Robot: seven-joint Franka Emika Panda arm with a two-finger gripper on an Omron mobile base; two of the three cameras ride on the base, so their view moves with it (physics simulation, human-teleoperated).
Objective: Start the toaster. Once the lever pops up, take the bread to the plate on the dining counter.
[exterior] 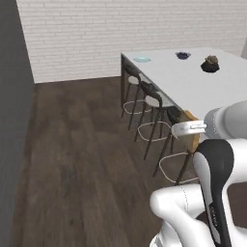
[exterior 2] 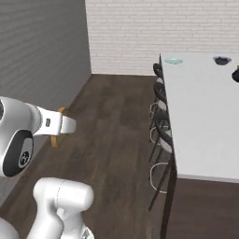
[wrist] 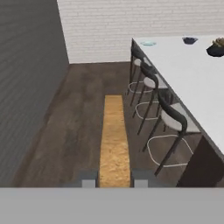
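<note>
Item one, nearest us: gripper (wrist: 114,178), jaws closed on the bread (wrist: 114,140), a golden-tan slice clamped at its near end and reaching straight ahead of the fingers, above dark wood floor (wrist: 83,113). Item two: dining counter (wrist: 192,78), white slab ahead and right of the gripper, three dark stools (wrist: 168,116) along its near edge. Item three: plate (wrist: 148,43), pale blue-green, at the counter's far corner, well apart from our bread. Item four: dark bowl (wrist: 190,40) farther right.
</note>
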